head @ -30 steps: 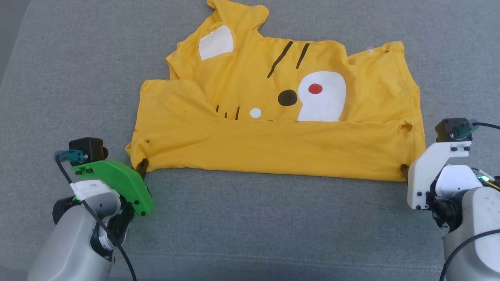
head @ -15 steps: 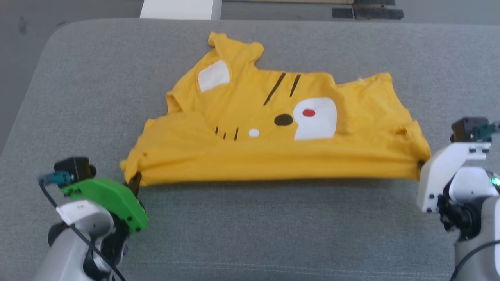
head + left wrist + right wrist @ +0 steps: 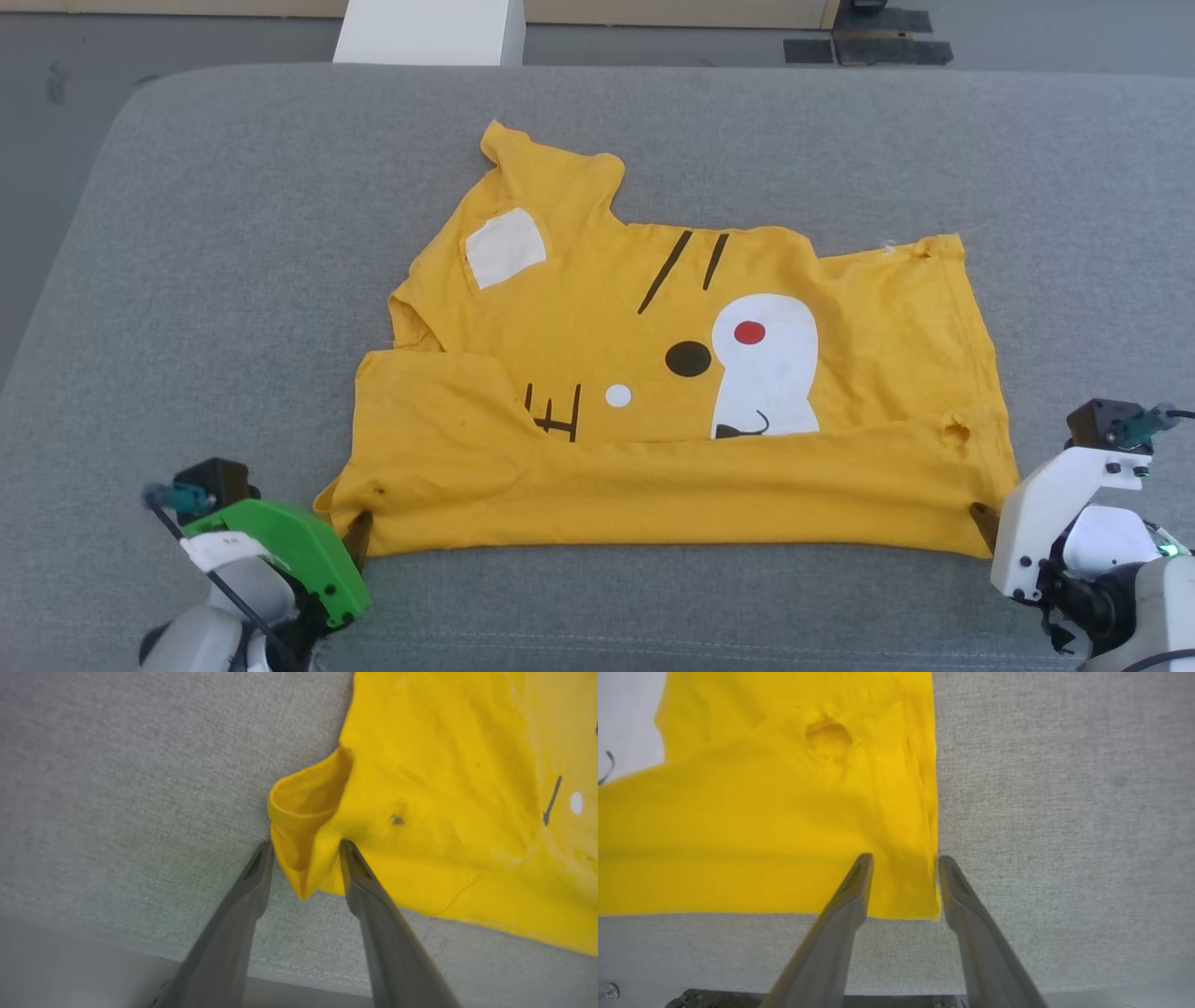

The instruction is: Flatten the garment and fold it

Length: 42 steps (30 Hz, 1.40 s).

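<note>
The garment, a yellow-orange T-shirt with a tiger-face print, lies on the grey cushion with its near part folded up over the lower print. Small holes show near its right edge and lower left. My left gripper is at the near left corner. In the left wrist view the fingers stand apart with the bunched corner loose between them. My right gripper is at the near right corner. In the right wrist view its fingers stand apart over the flat corner.
The grey cushion spreads wide on all sides of the shirt, with its front seam just below my grippers. Behind its far edge is floor with a white box and a dark patch.
Both grippers were shut on the near corners, holding the folded edge taut and raised. The edge now lies flat on the cushion and both grippers have opened. The head camera has shifted.
</note>
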{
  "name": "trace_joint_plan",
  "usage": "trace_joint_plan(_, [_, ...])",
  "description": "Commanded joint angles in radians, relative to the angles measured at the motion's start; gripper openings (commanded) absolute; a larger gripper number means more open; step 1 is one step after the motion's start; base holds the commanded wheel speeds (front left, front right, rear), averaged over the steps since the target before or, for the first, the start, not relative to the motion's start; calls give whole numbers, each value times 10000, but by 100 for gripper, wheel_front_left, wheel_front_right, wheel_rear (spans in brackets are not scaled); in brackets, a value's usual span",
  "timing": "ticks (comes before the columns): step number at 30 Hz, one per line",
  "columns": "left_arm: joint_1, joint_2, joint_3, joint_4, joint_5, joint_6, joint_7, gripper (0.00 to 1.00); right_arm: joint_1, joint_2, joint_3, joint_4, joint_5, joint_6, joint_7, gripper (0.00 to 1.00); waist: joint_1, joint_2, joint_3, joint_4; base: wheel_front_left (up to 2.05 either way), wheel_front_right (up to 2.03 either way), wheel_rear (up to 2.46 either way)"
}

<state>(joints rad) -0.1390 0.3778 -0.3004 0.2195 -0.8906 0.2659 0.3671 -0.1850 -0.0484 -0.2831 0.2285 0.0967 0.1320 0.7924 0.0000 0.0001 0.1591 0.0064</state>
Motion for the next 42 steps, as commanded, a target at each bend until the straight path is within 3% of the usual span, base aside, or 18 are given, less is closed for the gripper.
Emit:
trace_joint_plan(1, [-258,184,71,-39,70,-48,12,100,-173,-20,-68,-2,157,-13,-145,100,0,-1,-152,-31,0,0,0])
trace_joint_plan(9, [-1228,867,322,-1304,420,-80,44,100,-716,-19,-561,-1158,519,-13,-510,100,0,-1,-551,-169,0,0,0])
trace_joint_plan(16, [-2794,709,194,-1219,1279,-1176,-1852,100,-1699,-19,-808,-1897,554,-13,-1548,100,0,-1,-280,-360,0,0,0])
trace_joint_plan(20, [-4024,295,-142,-39,1831,-1988,-3202,100,-2391,-22,-616,-1887,462,-13,-1892,100,0,-1,320,-496,0,0,0])
trace_joint_plan(25, [-5567,-48,-335,1267,2034,-2624,-3793,100,-3202,-26,-359,-1863,340,-13,-1987,100,0,-1,1241,-708,0,0,0])
trace_joint_plan(33, [-8759,42,-701,3479,2271,-3275,-2716,100,-4450,-21,616,-1951,790,-13,-2169,100,0,-1,3091,-1338,0,0,0])
trace_joint_plan(42, [-11351,483,-1215,4996,2536,-3317,-89,100,-4673,-19,1785,-2166,1530,-13,-2713,100,0,-1,4537,-2201,0,0,0])
